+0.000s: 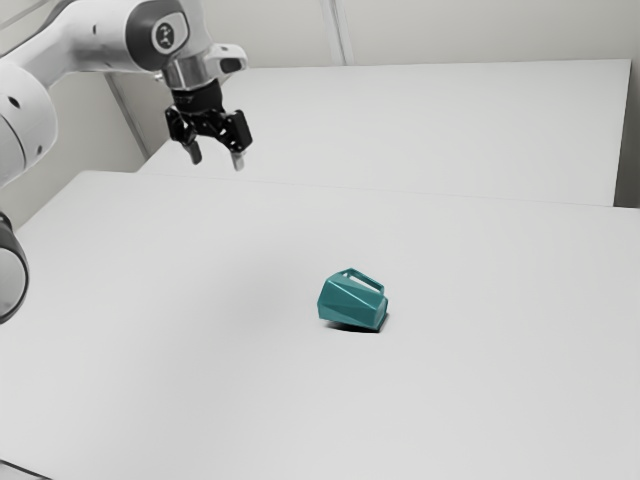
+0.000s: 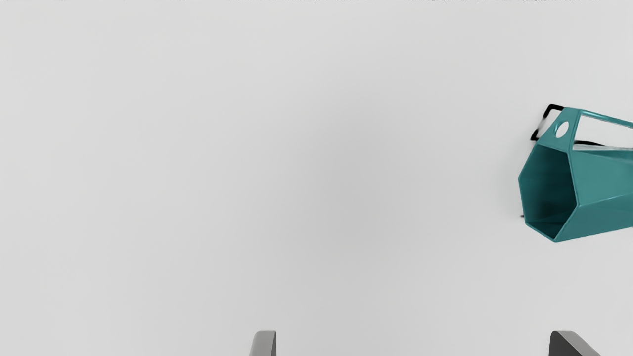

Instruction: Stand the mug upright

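Hold gripper [image 1: 217, 160] spread wide; see mug [image 1: 350, 300] lying sideways, long axis across the exterior view, mouth [image 2: 550, 190] toward its left.

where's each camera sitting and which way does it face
Exterior view: set at the arm's side and looking down across the white table at the teal mug; the arm comes in from the upper left, with the open gripper hanging above the tabletop.
Wrist view: mounted on the arm's hand, looking down at the tabletop and partly into the mug's mouth; the fingertips stand apart at the bottom edge.
Shared: both show the mug lying on its side, its handle, the tabletop and the fingertips.
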